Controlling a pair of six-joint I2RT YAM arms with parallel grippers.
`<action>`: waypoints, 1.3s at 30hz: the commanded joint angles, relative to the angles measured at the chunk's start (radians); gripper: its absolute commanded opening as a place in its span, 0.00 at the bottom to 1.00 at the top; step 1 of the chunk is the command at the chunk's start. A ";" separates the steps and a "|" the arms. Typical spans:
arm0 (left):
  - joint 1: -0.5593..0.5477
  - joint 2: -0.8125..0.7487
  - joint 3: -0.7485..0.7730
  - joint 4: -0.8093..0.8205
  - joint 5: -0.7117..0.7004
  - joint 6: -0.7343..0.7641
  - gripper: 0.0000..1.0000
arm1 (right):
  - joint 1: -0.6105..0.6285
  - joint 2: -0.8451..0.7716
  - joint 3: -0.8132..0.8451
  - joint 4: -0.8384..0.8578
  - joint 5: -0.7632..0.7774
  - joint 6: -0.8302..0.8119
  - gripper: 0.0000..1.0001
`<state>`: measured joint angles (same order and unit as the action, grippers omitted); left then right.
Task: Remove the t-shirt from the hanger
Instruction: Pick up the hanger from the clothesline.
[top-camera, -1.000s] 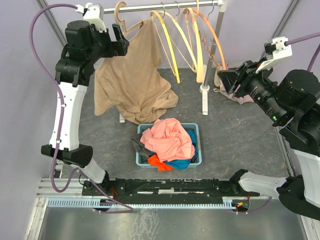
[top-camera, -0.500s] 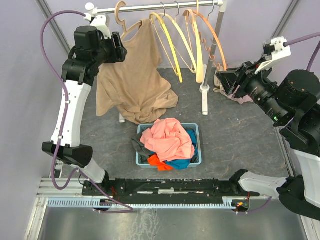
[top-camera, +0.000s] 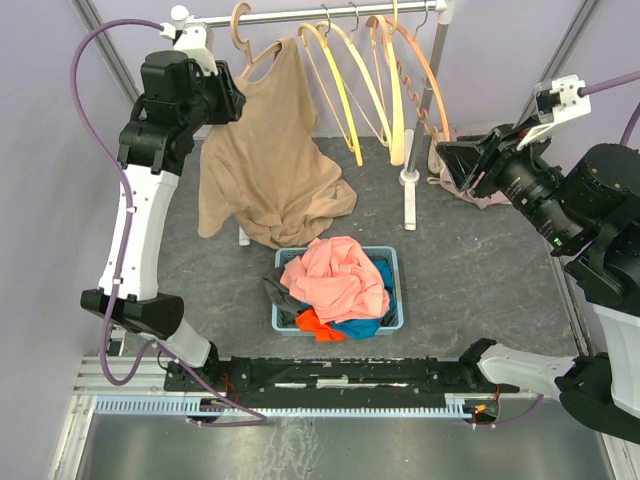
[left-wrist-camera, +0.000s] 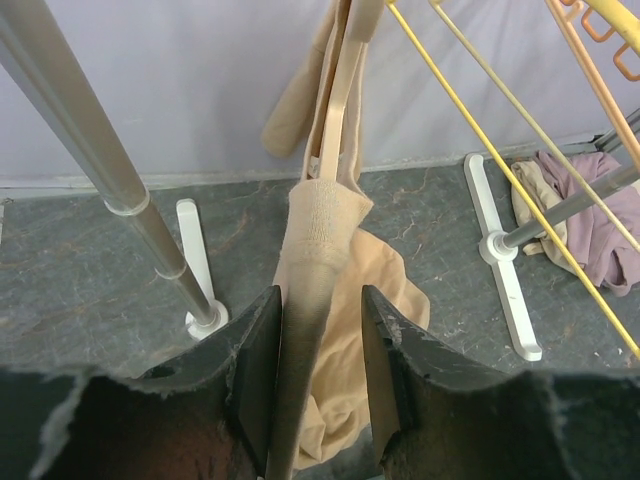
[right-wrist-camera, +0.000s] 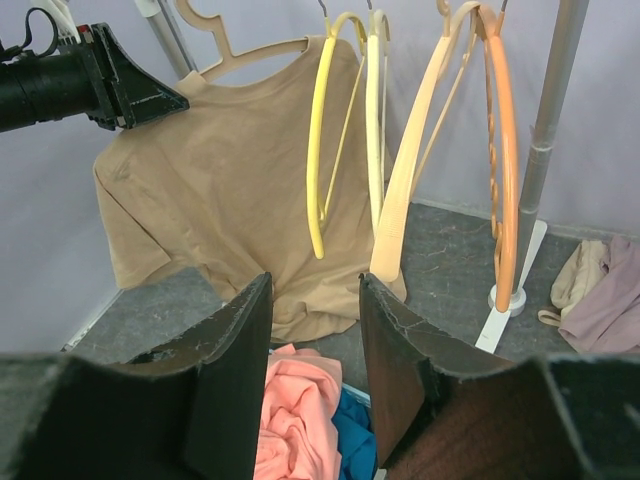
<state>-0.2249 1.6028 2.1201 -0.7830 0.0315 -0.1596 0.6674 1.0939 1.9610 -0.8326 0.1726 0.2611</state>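
Left gripper (left-wrist-camera: 320, 300): raised to the left end of the clothes rail (top-camera: 320, 13), fingers (left-wrist-camera: 255, 350) standing either side of the tan t-shirt (left-wrist-camera: 320, 225) where its shoulder hem lay over the arm of the wooden hanger (left-wrist-camera: 340, 100). The fabric filled most of the gap between the jaws. The left finger appeared to touch the cloth. On the other side I could not tell whether contact was made, so a firm grip could not be confirmed.

Right gripper (right-wrist-camera: 312, 285): held out in the air on the right side of the cell, well apart from the rack, pointing toward it. Its jaws stood apart with nothing between them.

T-shirt: on the hanger, which hung by its hook from the rail near the left end. The garment sat askew, bunched toward the left shoulder, its body draping down to the grey floor beside the rack's left foot.

Further along the rail hung a yellow hanger (top-camera: 335, 80), a cream hanger (top-camera: 385, 80) and an orange hanger (top-camera: 425, 70), all bare and swung at an angle.

On the floor in front of the rack stood a light blue basket (top-camera: 395, 262) with a salmon garment (top-camera: 335, 275) on top of darker, blue and orange items. A lilac garment (left-wrist-camera: 590, 210) lay in a small heap by the rack's right foot.
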 joint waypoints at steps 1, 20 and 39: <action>0.001 -0.043 -0.002 0.041 -0.008 0.021 0.44 | 0.000 -0.005 -0.004 0.045 -0.014 -0.016 0.48; 0.000 0.000 0.015 0.091 -0.014 0.004 0.36 | 0.001 -0.006 -0.010 0.053 -0.009 -0.028 0.47; 0.001 0.118 0.123 0.130 0.013 -0.023 0.34 | 0.000 0.003 -0.006 0.061 0.020 -0.049 0.47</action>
<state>-0.2249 1.7088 2.1796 -0.7216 0.0284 -0.1604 0.6674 1.0943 1.9518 -0.8234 0.1764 0.2298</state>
